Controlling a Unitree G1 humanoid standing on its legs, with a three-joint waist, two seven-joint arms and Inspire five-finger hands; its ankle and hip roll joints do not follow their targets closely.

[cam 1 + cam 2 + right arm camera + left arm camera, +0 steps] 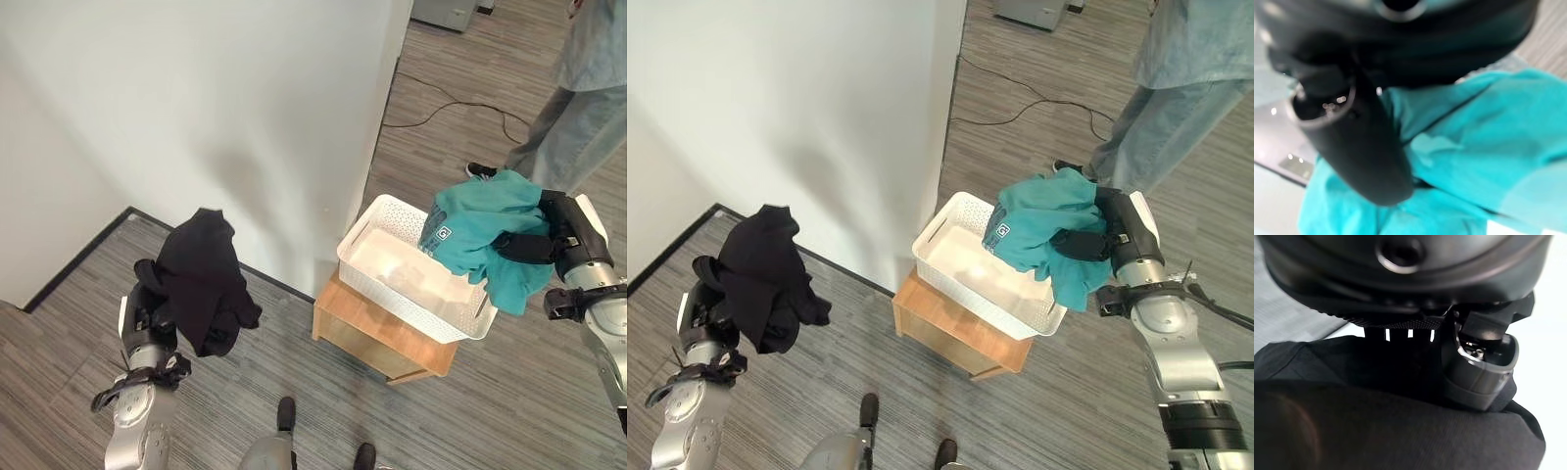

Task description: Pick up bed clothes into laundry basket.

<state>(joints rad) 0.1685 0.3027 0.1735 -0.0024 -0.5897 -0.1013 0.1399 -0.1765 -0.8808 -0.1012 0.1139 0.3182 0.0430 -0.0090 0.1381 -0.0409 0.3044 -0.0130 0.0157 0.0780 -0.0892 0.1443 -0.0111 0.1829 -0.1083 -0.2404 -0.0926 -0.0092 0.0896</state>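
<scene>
The right hand (1087, 242) grips a soft, limp teal garment (1043, 230) bunched over the white laundry basket (960, 279), while the left hand (1479, 367), fingers clenched, holds a black garment (201, 279) well apart, likely light and droop-prone.

Setting: indoor room, staged domestic or lab-type space, exact kind unclear. Evidence: grey wood-plank floor (470, 382); large white wall (196, 108) with dark base trim; white perforated laundry basket (392, 257) on low wooden stool (384, 338); black cable (460, 106) on floor; standing person (578, 88) in pale clothing nearby
</scene>
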